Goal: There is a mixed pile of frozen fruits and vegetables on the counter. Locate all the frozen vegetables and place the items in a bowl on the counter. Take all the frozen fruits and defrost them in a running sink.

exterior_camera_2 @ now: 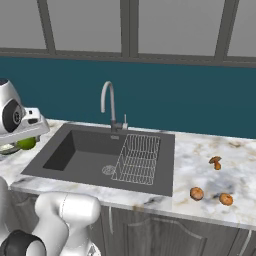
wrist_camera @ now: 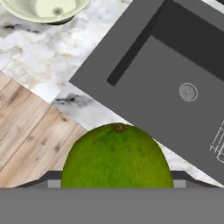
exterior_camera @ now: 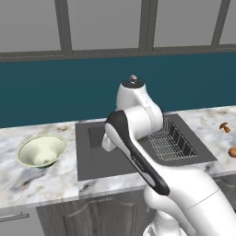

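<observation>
we read no brand, label or writing anywhere. in the hand view the bright green ball [wrist_camera: 117,156] sits right at the gripper [wrist_camera: 117,183], between its fingers, which stand wide and clamp it from both sides; the fingertips themselves are cut off behind the ball, so we cannot make them out. in the right base view a sliver of the ball peeks out under the white hand at the left edge. below it lie the white marble counter [wrist_camera: 39,57], the dark grey rectangular sink [wrist_camera: 175,74] and, partly cropped, the pale cream-green bowl [wrist_camera: 43,8]. on the counter right of the sink rest a brown-orange mushroom-shaped piece [exterior_camera_2: 216,161] and two round orange pieces [exterior_camera_2: 197,193], apart.
</observation>
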